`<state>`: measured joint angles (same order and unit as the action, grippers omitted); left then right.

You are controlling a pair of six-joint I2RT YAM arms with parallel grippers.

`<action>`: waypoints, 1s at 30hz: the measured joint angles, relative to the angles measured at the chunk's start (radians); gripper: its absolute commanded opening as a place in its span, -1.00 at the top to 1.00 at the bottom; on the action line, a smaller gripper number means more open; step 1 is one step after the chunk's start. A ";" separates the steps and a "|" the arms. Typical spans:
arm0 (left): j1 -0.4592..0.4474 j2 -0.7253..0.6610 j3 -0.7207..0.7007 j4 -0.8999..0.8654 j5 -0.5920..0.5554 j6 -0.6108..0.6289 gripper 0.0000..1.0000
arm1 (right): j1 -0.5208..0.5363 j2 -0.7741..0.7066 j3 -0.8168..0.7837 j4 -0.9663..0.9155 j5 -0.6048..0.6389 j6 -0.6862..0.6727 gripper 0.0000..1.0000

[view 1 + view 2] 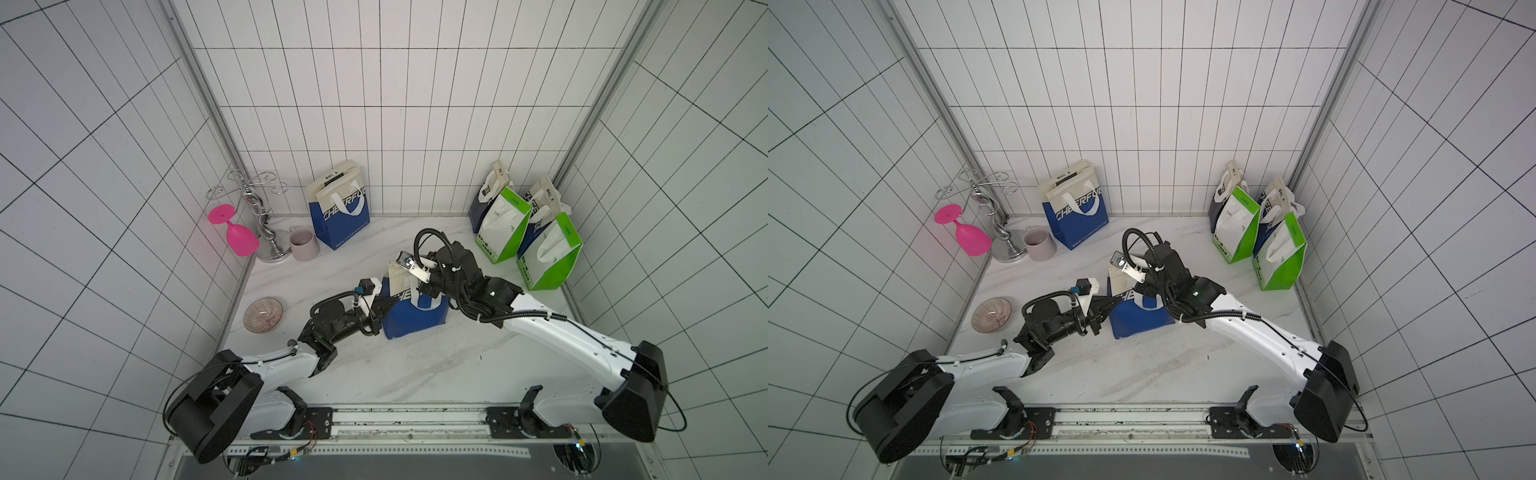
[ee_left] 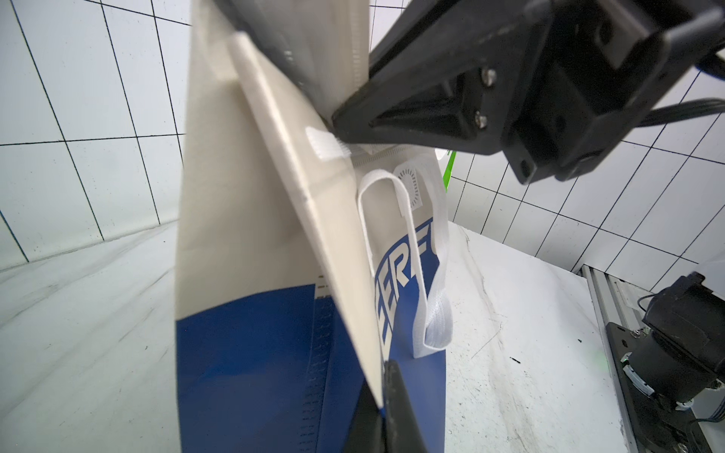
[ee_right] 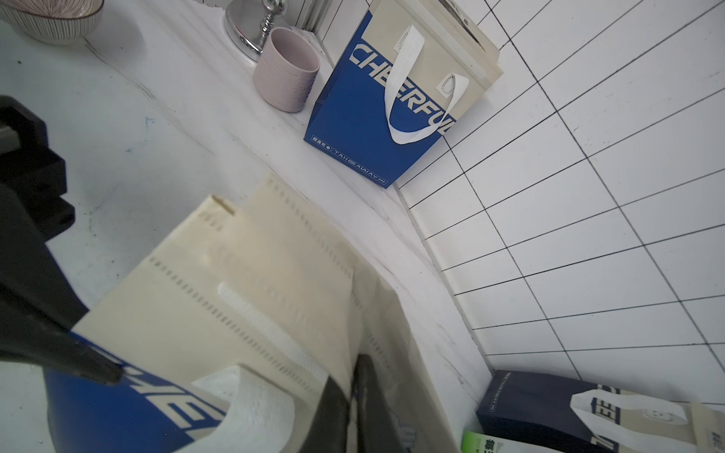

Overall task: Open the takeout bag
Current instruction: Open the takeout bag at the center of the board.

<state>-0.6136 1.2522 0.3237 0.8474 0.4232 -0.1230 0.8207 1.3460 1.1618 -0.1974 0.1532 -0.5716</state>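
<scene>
The takeout bag (image 1: 415, 320), blue below and beige above with white handles (image 2: 433, 274), stands upright mid-table in both top views (image 1: 1142, 320). My left gripper (image 1: 384, 306) comes in low from the left and is shut on the bag's beige side fold (image 2: 314, 219); its jaws (image 2: 386, 392) pinch that edge. My right gripper (image 1: 424, 286) reaches in from the right, above the bag, and is shut on the beige top flap (image 3: 255, 274), its jaws (image 3: 353, 392) closed over the fabric. The left fingertips (image 3: 106, 372) show at the bag's blue corner.
A second blue bag (image 1: 338, 216) stands at the back wall. Green-and-white bags (image 1: 505, 230) and dark blue ones crowd the back right corner. A pink mug (image 1: 303, 244), chrome rack (image 1: 266, 224), pink wine glass (image 1: 237, 232) and ribbed bowl (image 1: 263, 315) sit on the left.
</scene>
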 measured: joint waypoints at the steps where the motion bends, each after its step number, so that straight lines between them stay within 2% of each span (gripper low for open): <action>1: 0.000 0.000 0.000 0.000 0.000 0.000 1.00 | 0.000 0.000 0.000 0.000 0.000 -0.001 1.00; 12: 0.000 0.000 0.000 0.000 -0.001 0.000 1.00 | 0.005 0.005 0.019 -0.034 0.034 -0.010 1.00; 21: -0.001 -0.011 0.000 0.002 -0.006 0.001 1.00 | 0.007 0.048 0.159 -0.213 0.050 -0.048 1.00; 30: -0.002 -0.013 0.002 -0.001 -0.008 0.002 1.00 | 0.008 0.070 0.248 -0.312 0.082 -0.085 1.00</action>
<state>-0.6155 1.2388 0.3256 0.8467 0.4152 -0.1211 0.8288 1.4158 1.4097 -0.5098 0.2356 -0.6567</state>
